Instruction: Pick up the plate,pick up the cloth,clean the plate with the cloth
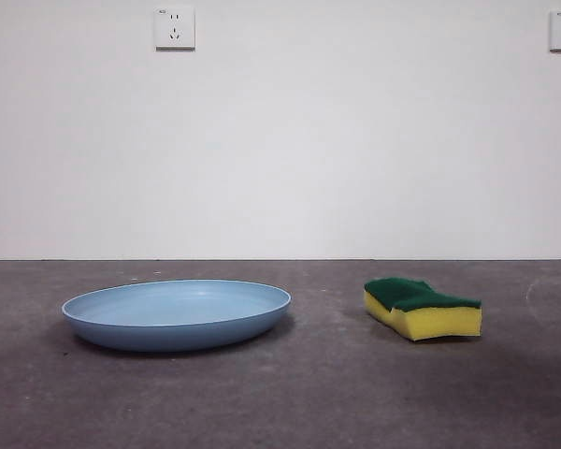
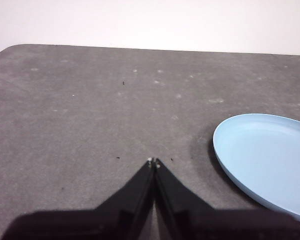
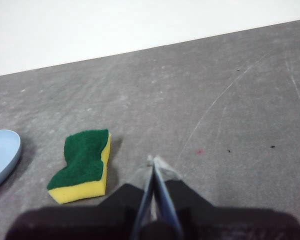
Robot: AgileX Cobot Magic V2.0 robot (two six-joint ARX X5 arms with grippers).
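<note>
The light-blue plate (image 1: 176, 313) lies flat on the grey table, left of centre in the front view. The sponge (image 1: 421, 307), yellow foam with its green layer facing up, lies to the right of the plate, apart from it. My left gripper (image 2: 154, 161) is shut and empty above bare table, with the plate (image 2: 265, 157) off to one side. My right gripper (image 3: 154, 160) is shut and empty, with the sponge (image 3: 84, 164) a short way off and the plate's edge (image 3: 2, 155) beyond it. Neither arm shows in the front view.
The grey table (image 1: 337, 402) ends at a white wall (image 1: 290, 140) with two sockets (image 1: 174, 27). The table's rounded corner (image 2: 15, 48) shows in the left wrist view.
</note>
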